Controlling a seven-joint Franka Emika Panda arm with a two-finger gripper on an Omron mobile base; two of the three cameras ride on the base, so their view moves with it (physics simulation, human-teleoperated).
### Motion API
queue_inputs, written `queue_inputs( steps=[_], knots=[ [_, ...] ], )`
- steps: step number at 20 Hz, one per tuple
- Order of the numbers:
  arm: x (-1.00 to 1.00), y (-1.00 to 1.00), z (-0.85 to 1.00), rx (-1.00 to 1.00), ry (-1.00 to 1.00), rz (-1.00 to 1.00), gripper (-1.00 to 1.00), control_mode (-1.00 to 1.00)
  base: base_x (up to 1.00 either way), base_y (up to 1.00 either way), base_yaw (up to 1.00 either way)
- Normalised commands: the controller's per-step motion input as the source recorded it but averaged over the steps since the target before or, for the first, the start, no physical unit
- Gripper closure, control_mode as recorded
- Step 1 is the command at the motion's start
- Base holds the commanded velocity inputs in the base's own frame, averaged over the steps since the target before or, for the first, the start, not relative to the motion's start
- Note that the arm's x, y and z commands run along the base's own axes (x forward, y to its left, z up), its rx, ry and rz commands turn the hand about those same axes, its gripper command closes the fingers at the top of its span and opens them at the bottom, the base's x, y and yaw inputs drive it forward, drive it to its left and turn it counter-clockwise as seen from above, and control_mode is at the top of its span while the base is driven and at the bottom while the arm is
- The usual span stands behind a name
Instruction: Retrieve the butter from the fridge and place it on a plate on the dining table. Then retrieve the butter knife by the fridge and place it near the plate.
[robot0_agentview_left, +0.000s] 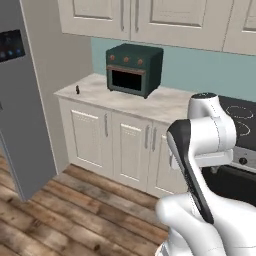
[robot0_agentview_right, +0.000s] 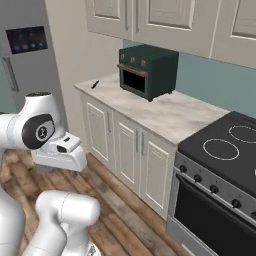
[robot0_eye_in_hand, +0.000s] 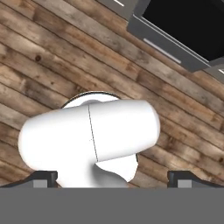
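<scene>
Butter knife (robot0_agentview_right: 95, 84): I read the small dark sliver on the counter (robot0_agentview_right: 165, 112) as this item. It lies near the counter's left end, the end closest to the fridge (robot0_agentview_right: 27, 55), well apart from everything else on that surface. In the left base view the same item shows as a tiny dark mark (robot0_agentview_left: 77, 90) near the left edge. Untouched, by my judgement.

Fridge: grey, with its dark panel of blue lights; the part I see looks shut, though much of it is cut off.

Butter, plate, dining table: I cannot place them, so I cannot confirm whether the first half of the task is done. The knife step is clearly still ahead.

Toaster oven (robot0_agentview_right: 147, 70): dark green, at the back of the counter, right of the knife.

Stove (robot0_agentview_right: 220, 165): black top, at the counter's right end.

End effector (robot0_eye_in_hand: 112, 177): in the hand view its two dark fingertips (robot0_eye_in_hand: 43, 178) stand far apart at the bottom corners, jaws fully spread, nothing between them. It points down at the wooden floor (robot0_eye_in_hand: 43, 65), touching nothing.
</scene>
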Motion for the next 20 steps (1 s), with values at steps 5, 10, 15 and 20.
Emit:
queue_inputs(
  steps=[5, 10, 15, 20],
  knots=[
    [0.0, 0.0, 0.0, 0.0, 0.0, 0.0, -1.0, 1.0, 0.88, 0.89, -0.3],
    [0.0, 0.0, 0.0, 0.0, 0.0, 0.0, -1.0, 1.0, 0.66, 0.84, -0.25],
    [0.0, 0.0, 0.0, 0.0, 0.0, 0.0, -1.0, 1.0, 0.63, 0.76, -0.21],
    [0.0, 0.0, 0.0, 0.0, 0.0, 0.0, -1.0, 1.0, 0.86, 0.23, -0.09]
  ],
)
